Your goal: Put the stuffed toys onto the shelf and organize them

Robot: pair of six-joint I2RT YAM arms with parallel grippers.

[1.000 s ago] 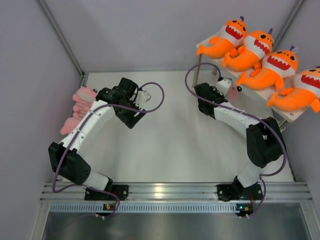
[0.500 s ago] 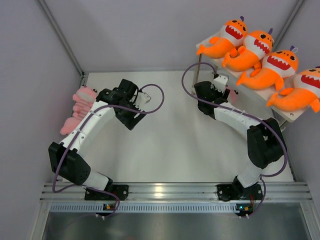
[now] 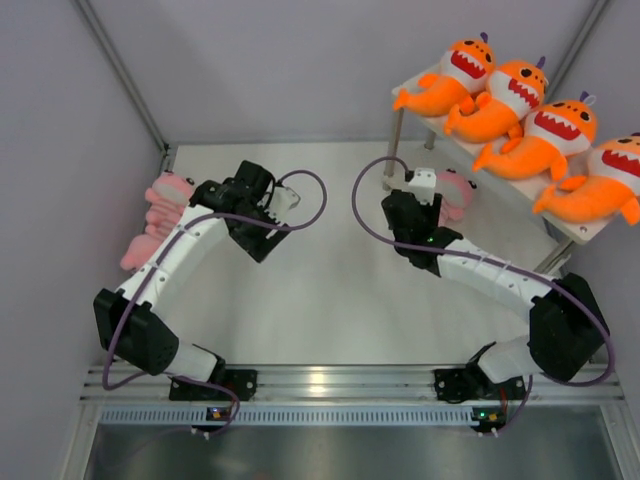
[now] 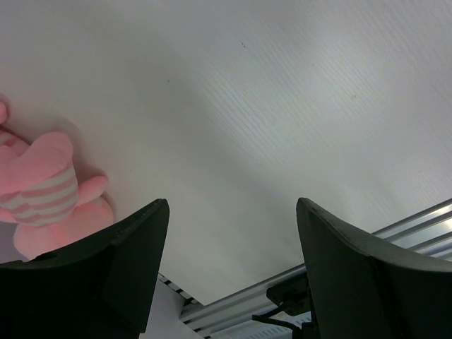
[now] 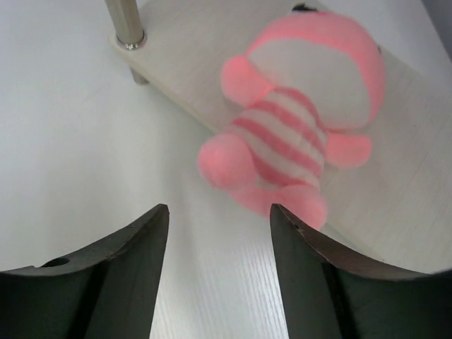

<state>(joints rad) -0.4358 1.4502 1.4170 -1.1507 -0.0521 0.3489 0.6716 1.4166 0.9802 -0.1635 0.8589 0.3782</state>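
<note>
Well, nearest first: my left gripper (image 4: 232, 208) hangs over the bare table (image 4: 282, 85), jaws apart and nothing between them. A heap of pink striped toys (image 4: 42, 191) lies at about eight o'clock in that wrist's view, against the left wall in the top view.

My right gripper (image 5: 219, 212) also stands with its jaws apart and empty. Just past its tips, toward one o'clock, a pink striped plush (image 5: 296, 141) lies on its back on the shelf's lower board (image 5: 424, 212), feet at the board's near edge (whether a foot brushes my finger, I cannot tell). A metal leg (image 5: 126, 21) rises at eleven o'clock.

Farthest off, toward one o'clock in the top view, four orange sharks (image 3: 540, 135) lie side by side on the top board of the shelf (image 3: 580, 232), mouths up.
</note>
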